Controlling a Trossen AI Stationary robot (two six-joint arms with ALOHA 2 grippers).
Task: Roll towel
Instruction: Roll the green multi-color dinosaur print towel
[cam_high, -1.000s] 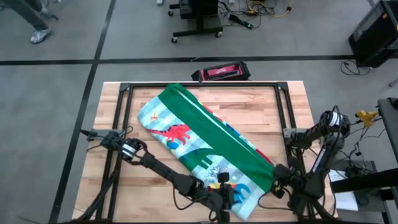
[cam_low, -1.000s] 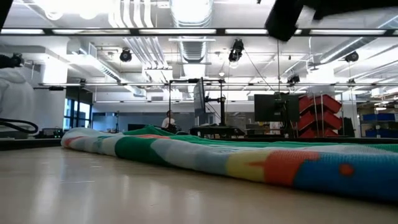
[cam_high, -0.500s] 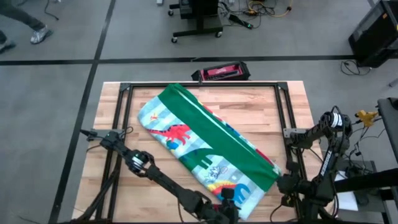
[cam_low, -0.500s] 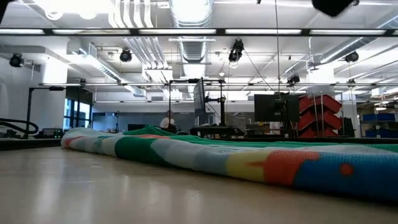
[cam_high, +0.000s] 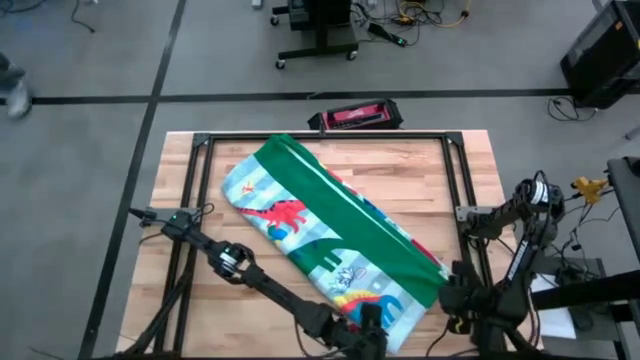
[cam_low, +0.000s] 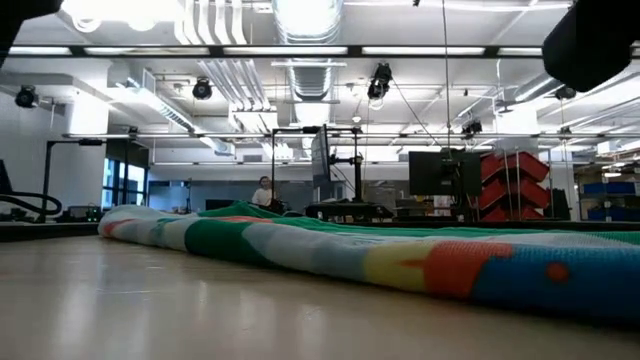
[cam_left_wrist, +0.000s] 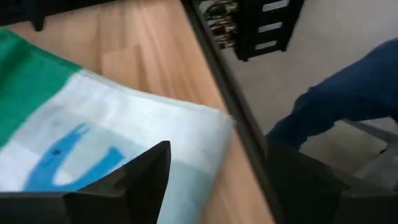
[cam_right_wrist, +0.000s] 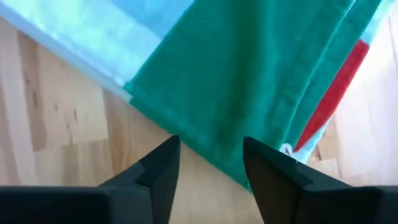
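Observation:
The towel (cam_high: 330, 225) lies flat and slantwise on the wooden table, from the far left to the near right. A long green flap is folded over its dinosaur print. In the low view it is a low ridge (cam_low: 400, 260). My left gripper (cam_high: 372, 330) is open at the table's near edge. In its wrist view the fingers (cam_left_wrist: 217, 186) stand over the towel's pale blue near corner (cam_left_wrist: 186, 130). My right gripper (cam_high: 450, 298) is open at the towel's near right corner. Its fingers (cam_right_wrist: 208, 168) stand on either side of the green flap's edge (cam_right_wrist: 205, 134).
A black metal frame (cam_high: 452, 180) runs around the tabletop. A red and black case (cam_high: 355, 115) lies on the floor beyond the far edge. A person's leg in blue trousers (cam_left_wrist: 348, 99) stands just off the near edge. Bare wood (cam_high: 410, 175) lies far right of the towel.
My left gripper has moved toward the table's near edge and sunk, going from over the towel's printed near end to its near corner. The towel has kept its place and shape.

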